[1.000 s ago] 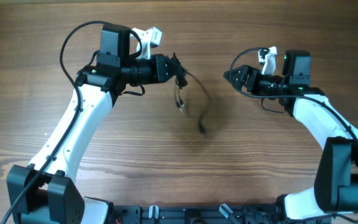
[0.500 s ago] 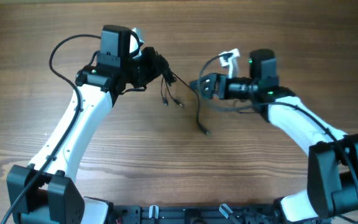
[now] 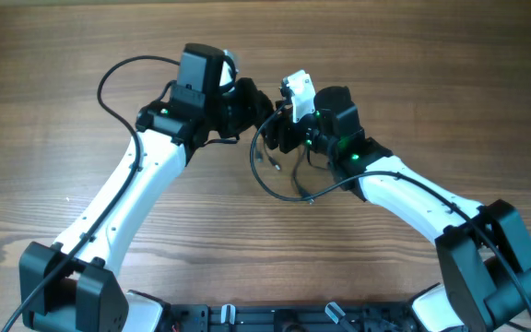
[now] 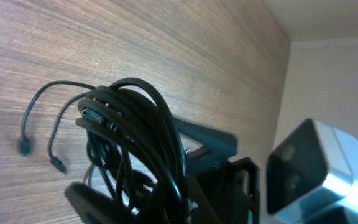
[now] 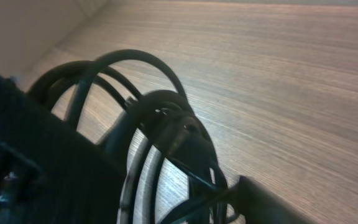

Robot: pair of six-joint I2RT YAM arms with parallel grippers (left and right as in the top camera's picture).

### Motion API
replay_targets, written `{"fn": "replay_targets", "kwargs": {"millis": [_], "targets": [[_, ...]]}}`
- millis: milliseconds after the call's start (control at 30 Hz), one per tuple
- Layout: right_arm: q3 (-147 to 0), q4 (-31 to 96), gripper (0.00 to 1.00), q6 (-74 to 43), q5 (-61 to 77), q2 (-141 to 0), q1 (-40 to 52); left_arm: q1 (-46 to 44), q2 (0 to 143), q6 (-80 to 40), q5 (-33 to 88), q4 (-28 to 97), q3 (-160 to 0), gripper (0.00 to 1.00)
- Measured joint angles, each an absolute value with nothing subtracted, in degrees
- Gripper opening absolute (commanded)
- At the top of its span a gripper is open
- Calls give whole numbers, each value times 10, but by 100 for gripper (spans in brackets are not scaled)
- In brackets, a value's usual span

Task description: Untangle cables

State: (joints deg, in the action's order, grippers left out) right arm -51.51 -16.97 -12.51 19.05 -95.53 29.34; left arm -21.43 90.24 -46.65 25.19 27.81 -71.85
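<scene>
The cables [image 3: 267, 164] are a knotted black bundle held off the table between the two grippers, with loose strands and small plug ends hanging below. My left gripper [image 3: 254, 103] is shut on the bundle; in the left wrist view the looped cords [image 4: 135, 124] rise out of its jaws [image 4: 166, 208], and two plug ends [image 4: 25, 146] dangle to the left. My right gripper [image 3: 278, 129] is right against the bundle from the right. In the right wrist view the loops [image 5: 166, 127] fill the space between its spread fingers [image 5: 185, 202], which look open.
The wooden table [image 3: 413, 65] lies under both arms. The two arms' wrists are close together at the upper middle. A thicker robot wire [image 3: 123, 74] loops beside the left arm. A black bar [image 3: 275, 318] runs along the table's near edge.
My right arm has swung left across the table up to the bundle. My left gripper has stayed almost in place with the cables, and the hanging strands swing under it.
</scene>
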Motion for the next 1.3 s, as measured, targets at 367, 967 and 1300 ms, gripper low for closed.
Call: {"fn": "replay_targets", "kwargs": {"millis": [367, 967, 1300], "targets": [[-515, -153, 7, -244, 261, -955, 256, -112, 904, -380, 299, 279, -719, 72], [-515, -168, 12, -311, 716, -955, 153, -128, 907, 114, 505, 380, -719, 55], [-515, -168, 13, -317, 731, -955, 179, -133, 912, 128, 510, 363, -719, 15]]}}
